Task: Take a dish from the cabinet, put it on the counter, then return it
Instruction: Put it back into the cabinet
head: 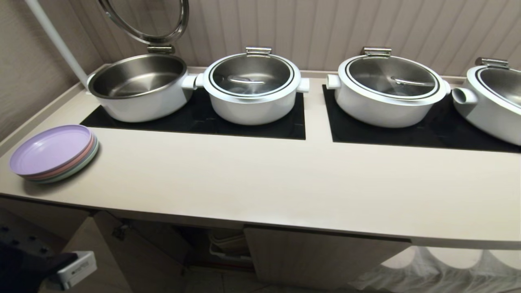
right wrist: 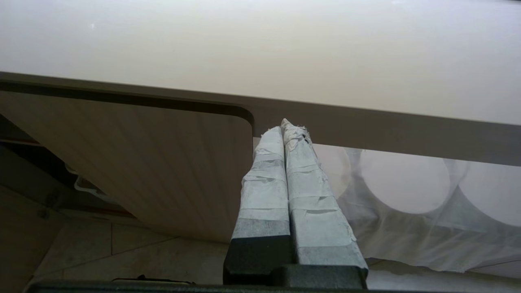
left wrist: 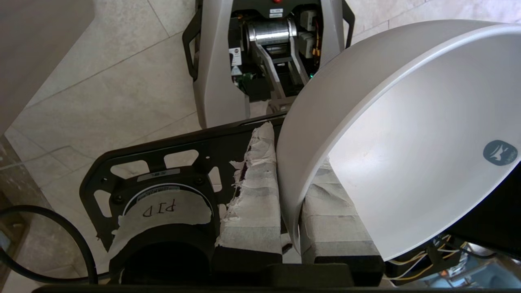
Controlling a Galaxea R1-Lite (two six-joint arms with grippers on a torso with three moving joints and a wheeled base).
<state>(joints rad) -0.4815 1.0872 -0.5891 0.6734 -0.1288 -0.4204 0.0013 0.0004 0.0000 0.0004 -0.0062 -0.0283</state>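
Note:
The dish, a plain white bowl, hangs tilted above the floor. My left gripper is shut on its rim, one taped finger outside the wall and the other inside. It is below the counter, and only a part of the left arm shows in the head view's lower left corner. The cabinet stands under the counter with its left door swung open. My right gripper is shut and empty, parked below the counter's edge beside the closed cabinet door.
A stack of coloured plates sits at the counter's left end. Several white glass-lidded pots line the back on black panels, the leftmost with its lid up. A white basket shows inside the cabinet. My own base is below the dish.

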